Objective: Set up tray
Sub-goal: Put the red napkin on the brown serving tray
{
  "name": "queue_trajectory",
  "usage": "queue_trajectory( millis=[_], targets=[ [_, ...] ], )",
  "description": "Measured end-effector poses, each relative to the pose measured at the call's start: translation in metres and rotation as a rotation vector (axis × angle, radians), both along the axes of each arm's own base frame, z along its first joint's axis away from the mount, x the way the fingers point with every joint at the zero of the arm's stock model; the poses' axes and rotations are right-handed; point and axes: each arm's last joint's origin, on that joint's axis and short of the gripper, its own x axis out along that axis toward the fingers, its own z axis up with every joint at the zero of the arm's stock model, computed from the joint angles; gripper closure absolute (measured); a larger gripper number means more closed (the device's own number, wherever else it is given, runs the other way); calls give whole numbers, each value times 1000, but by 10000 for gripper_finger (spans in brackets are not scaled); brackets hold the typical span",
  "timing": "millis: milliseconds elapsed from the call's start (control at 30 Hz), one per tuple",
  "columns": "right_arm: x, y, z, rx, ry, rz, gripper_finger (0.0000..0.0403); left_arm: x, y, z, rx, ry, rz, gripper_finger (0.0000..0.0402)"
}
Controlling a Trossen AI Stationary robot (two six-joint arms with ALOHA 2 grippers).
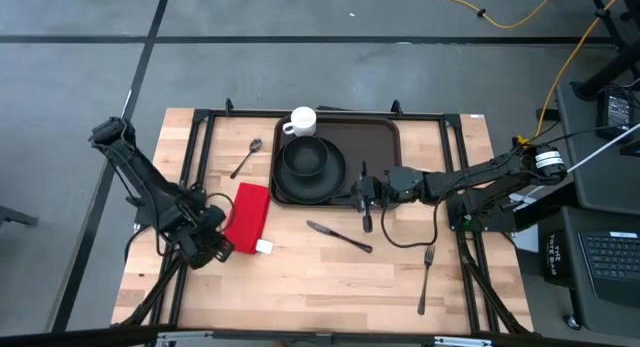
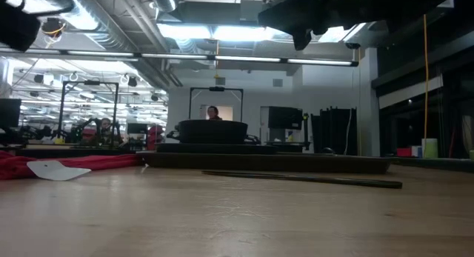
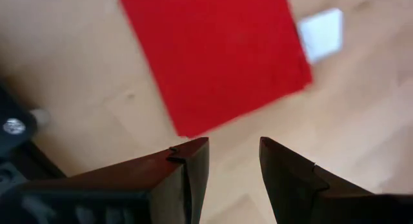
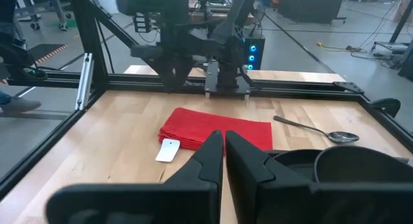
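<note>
The dark brown tray lies flat at the table's far middle. It carries a black plate with a black bowl and a white mug. A red folded napkin with a white tag lies flat to the tray's left, and also shows in the left wrist view. My left gripper is open and empty above the wood, just off the napkin's near left corner. My right gripper hovers shut and empty over the tray's near rim, right of the plate.
A spoon lies left of the tray. A knife lies slantwise near the table's middle. A fork lies at the near right. Black frame rails run along the table's sides. People show in the room behind.
</note>
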Motion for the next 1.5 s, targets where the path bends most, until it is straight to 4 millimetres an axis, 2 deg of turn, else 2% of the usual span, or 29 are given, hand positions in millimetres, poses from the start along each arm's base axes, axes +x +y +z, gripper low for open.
queue_trajectory(
  millis=[167, 767, 1233, 1500],
  targets=[
    [0, 0, 0, 0, 0, 0, 380, -11, 7, -14, 22, -1, 45, 274],
    [0, 0, 1, 0, -5, -1, 379, -19, 15, -60, -76, 3, 164, 274],
    [0, 0, 1, 0, -5, -1, 379, -14, 8, -62, -189, -39, 186, 274],
    [0, 0, 1, 1, -6, -1, 379, -12, 6, -64, -192, -60, 223, 274]
  ],
)
